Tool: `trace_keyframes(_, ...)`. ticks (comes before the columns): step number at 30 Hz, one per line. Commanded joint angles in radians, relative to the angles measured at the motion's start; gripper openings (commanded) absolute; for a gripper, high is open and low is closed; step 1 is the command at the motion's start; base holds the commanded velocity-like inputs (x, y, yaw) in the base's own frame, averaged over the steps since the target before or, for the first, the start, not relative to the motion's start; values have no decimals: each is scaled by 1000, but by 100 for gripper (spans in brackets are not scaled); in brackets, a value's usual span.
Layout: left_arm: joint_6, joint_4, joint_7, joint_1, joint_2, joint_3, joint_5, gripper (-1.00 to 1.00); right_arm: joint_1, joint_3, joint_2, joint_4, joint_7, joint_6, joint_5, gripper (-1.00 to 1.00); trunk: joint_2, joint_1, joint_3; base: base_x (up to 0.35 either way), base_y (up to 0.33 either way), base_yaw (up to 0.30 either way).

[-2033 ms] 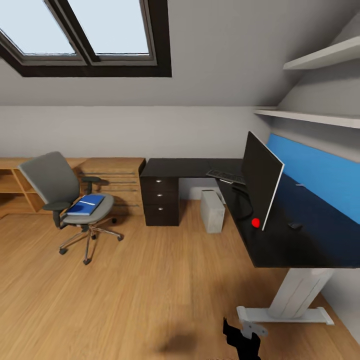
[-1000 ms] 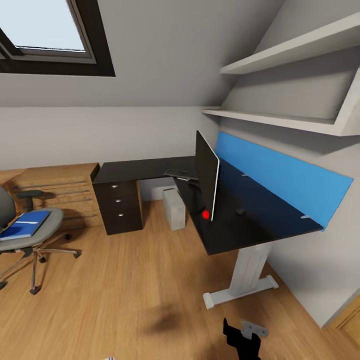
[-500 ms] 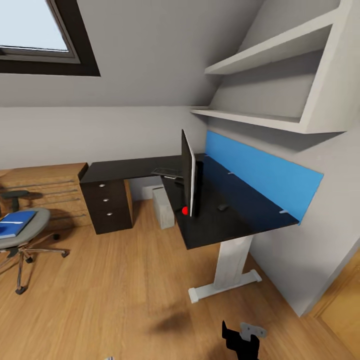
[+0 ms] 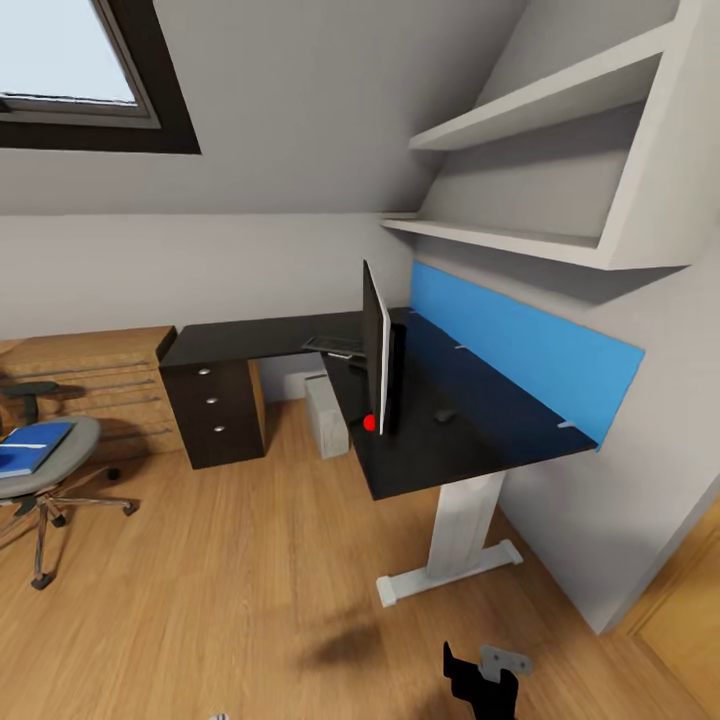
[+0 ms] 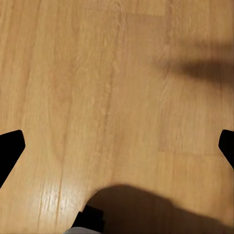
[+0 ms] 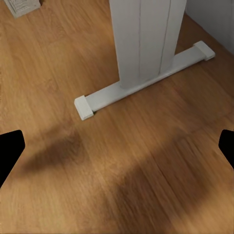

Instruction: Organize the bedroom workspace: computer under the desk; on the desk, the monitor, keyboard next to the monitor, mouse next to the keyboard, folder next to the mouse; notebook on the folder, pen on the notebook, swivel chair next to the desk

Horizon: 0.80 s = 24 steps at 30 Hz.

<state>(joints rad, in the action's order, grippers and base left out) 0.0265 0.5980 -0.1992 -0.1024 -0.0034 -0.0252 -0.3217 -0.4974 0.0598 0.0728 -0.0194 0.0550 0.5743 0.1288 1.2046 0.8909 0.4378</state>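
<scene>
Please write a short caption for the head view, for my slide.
Bedroom workspace: monitor standing on the black desk, blue folder lying on the swivel chair.

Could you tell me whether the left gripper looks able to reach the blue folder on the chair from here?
Probably not: the folder lies on the swivel chair across open floor, while the left gripper hangs open over bare floorboards.

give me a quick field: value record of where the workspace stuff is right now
desk: black L-shape, blue back panel
monitor: upright on desk, seen edge-on
keyboard: on desk, behind monitor
mouse: on desk, between monitor and blue panel
computer: on floor under desk
swivel chair: away from desk, at head view's left edge
folder: lying on chair seat
left gripper: open, over bare floor
right gripper: open, facing desk's white leg
</scene>
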Motion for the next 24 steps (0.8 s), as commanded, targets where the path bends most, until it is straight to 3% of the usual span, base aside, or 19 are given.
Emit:
trace_keyframes(1,2,0,-5,0,0,-3,-8,100,-1,6,0,-2,-1,5,2,100,-7,-4,-2,0,0,0)
trace_keyframes(7,-1,-1,-6,0,0,-2,-9,100,-1,6,-3,1,-1,6,2,100,-49,-27,-21,0,0,0)
trace_keyframes(12,-2,-2,-6,0,0,-2,-11,100,-2,8,-21,13,1,7,3,100,-84,-46,-37,0,0,0)
trace_keyframes(16,-2,-3,-6,0,0,-2,-11,100,-2,11,-33,140,6,-24,5,100,-112,-61,-49,0,0,0)
trace_keyframes(19,-2,-3,-6,0,0,-2,-10,100,-3,13,-41,282,25,-137,5,100,-133,-73,-59,0,0,0)
trace_keyframes(20,-2,-3,-6,0,0,-2,-10,100,-3,13,-48,376,47,-231,5,100,-140,-77,-62,0,0,0)
trace_keyframes(24,-2,-3,-6,0,0,-2,-10,100,-3,16,-68,592,97,-460,6,100,-168,-92,-74,0,0,0)
